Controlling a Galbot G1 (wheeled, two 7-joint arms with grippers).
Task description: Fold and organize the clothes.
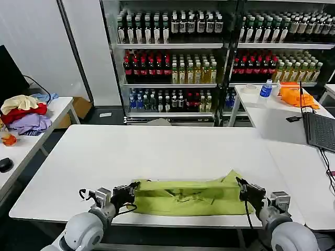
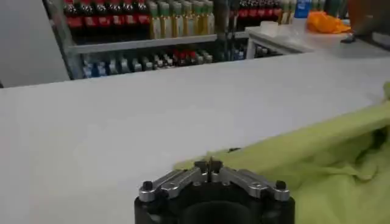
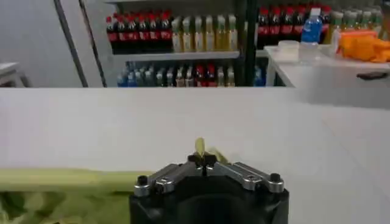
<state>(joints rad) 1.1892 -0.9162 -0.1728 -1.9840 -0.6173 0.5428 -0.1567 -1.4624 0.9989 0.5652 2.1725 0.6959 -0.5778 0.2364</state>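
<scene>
both grippers, left (image 1: 132, 191) and right (image 1: 242, 187), pinch the lime t-shirt (image 1: 188, 196) ends; no writing readable.

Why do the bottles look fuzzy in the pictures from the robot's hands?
Left wrist view: the shelf bottles are far away and soft, while the left hand up close is sharper. Right wrist view: the same, blurry bottles behind the crisper right hand. Head view: the bottles look clearer, with bright shelf lighting.
</scene>
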